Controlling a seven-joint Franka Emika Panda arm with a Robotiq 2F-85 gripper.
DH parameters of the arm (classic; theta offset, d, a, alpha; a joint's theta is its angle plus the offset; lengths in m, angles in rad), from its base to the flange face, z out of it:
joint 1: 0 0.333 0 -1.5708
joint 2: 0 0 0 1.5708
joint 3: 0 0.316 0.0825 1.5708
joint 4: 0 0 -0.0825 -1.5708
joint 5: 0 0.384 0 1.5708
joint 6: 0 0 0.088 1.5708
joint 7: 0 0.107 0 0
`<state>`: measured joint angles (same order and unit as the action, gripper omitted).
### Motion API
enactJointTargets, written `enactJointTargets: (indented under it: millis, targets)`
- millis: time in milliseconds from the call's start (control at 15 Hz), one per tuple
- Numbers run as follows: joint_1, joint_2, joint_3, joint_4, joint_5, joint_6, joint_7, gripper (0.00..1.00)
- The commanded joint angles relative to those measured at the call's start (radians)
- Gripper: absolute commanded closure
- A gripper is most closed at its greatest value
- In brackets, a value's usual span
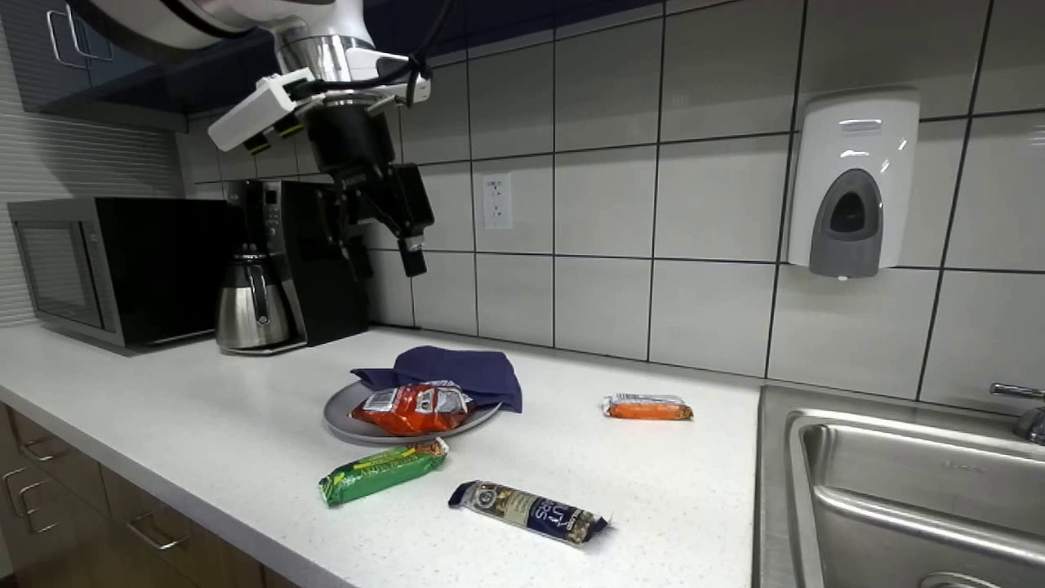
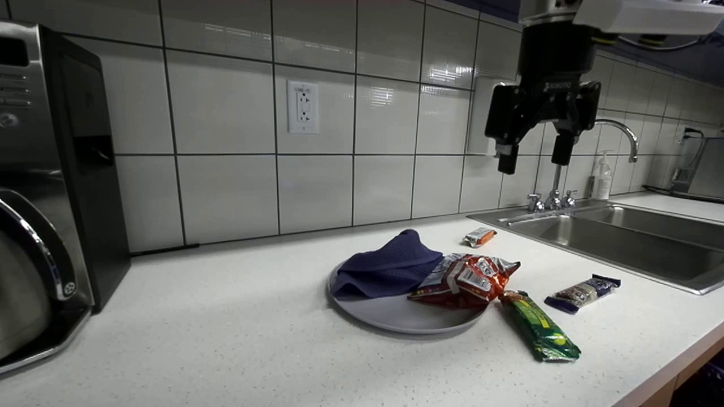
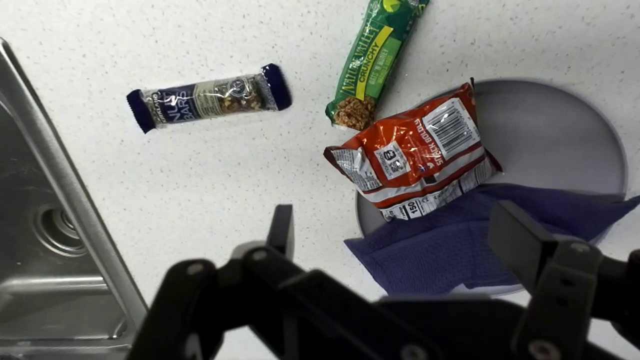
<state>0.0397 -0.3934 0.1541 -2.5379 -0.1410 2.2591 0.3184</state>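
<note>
Far left in an exterior view, coffee maker (image 1: 302, 261): well apart from the plate, a hazard only under a low, wide swing. Plate (image 1: 339, 418): on the counter (image 1: 204, 408); a snag on its rim would probably tilt or drag it with all it bears. Green bar (image 1: 384, 472): one end just beside the bag, contact uncertain; a descent on that side could shove it askew or pinch both wrappers. Gripper (image 1: 385, 261): high above the counter, fingers (image 1: 413, 261) spread wide, nothing between them. Bag (image 1: 416, 410): on the plate, one corner past the rim, lying against the cloth; its slick, puffed film may slip from an off-centre grip, and too hard a squeeze could crush the contents. Cloth (image 1: 469, 371): partly on the plate, spilling past the rim; a loose fold could be nipped with the bag. Nut bar (image 1: 531, 513): flat and low, so fingertips sent for it might strike the counter. Orange bar (image 1: 649, 408): not seen in the wrist view, hence easily misjudged. Far right, sink (image 1: 775, 482): a bar knocked that way could drop over its edge.
</note>
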Motion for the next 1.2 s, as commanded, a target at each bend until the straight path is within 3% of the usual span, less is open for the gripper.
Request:
enactJointTargets:
  millis: [0,400,1133]
  targets:
    - [-0.033,0.067,0.051,0.035,-0.066,0.034,0.132,0.0]
    - [-0.023,0.164,0.067,0.095,-0.094,0.036,0.304,0.0]
    - [0.047,0.373,0.06,0.268,-0.082,0.063,0.503,0.0]
